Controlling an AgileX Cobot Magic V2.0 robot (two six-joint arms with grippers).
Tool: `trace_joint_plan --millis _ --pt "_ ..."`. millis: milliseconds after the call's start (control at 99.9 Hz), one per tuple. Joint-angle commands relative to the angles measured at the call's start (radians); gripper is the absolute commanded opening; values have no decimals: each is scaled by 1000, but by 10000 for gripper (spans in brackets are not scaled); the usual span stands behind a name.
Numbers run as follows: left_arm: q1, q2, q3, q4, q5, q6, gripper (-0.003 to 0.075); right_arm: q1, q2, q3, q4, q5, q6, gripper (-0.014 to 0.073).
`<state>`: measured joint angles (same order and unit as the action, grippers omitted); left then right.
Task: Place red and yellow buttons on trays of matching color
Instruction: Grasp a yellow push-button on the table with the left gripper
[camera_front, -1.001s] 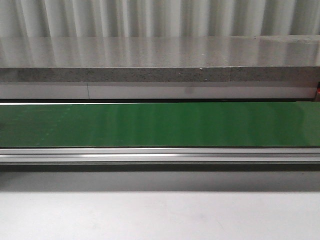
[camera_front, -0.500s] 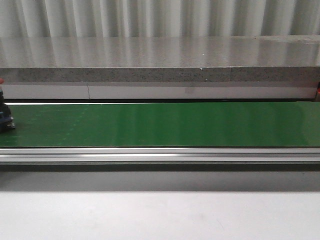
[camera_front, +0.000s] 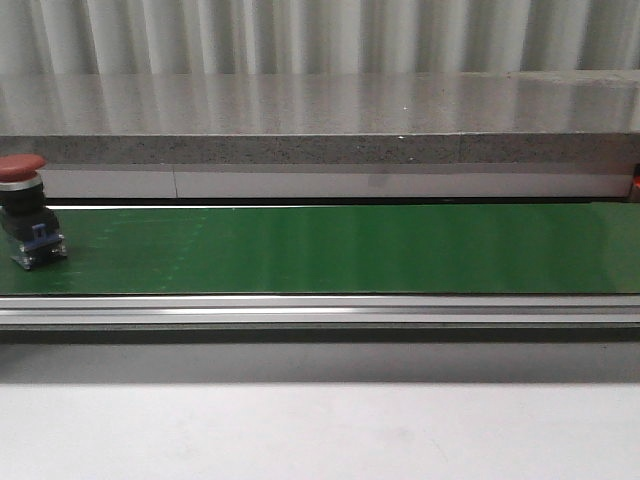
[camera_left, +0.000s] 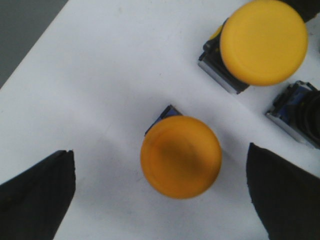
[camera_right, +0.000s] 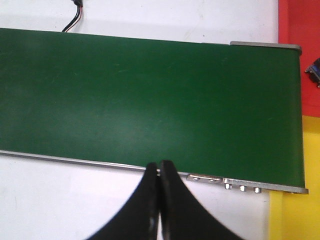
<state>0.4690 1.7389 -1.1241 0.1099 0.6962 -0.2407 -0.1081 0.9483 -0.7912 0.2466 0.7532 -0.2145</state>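
Left gripper gaping wide, holding nothing, hovering over round yellow mushroom-cap button standing on white surface, button sitting centred between fingers. Right gripper pinched closed, empty, over green belt.

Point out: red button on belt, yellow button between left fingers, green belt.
red button (camera_front: 20, 167), front view, on its red cap.
yellow button (camera_left: 180, 156), left wrist view, centre of its cap.
green belt (camera_front: 340, 250), front view, bare middle of its surface.

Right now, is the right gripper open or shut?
Shut and empty: in the right wrist view the right gripper's fingers press together above the green belt.
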Motion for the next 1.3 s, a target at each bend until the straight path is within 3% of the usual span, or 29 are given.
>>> trace_joint_plan --millis 0,160,280,350,570,901,1091,1291 --pt "0 -3 -53 5 -37 -6 652 1 -14 -26 11 -43 -9 -67" --pt "0 38 -83 5 -35 -6 637 1 -14 -26 11 -43 -9 -67" --pt "0 47 -83 5 -27 -6 549 1 -14 -26 11 -43 -9 -67" --pt "0 48 -83 5 -17 -6 439 1 -14 -26 11 -43 -9 -67" --pt "0 13 -83 5 25 -6 -22 1 -14 -26 11 -43 -9 -67" --pt "-44 -216 -83 -2 63 -6 -20 1 -14 -26 11 -43 -9 -67" --pt "-194 -325 -83 -2 108 33 -20 1 -14 -26 11 -43 -9 -67" --pt "-356 -308 -83 -2 118 49 -20 1 -14 -26 11 -43 -9 -67"
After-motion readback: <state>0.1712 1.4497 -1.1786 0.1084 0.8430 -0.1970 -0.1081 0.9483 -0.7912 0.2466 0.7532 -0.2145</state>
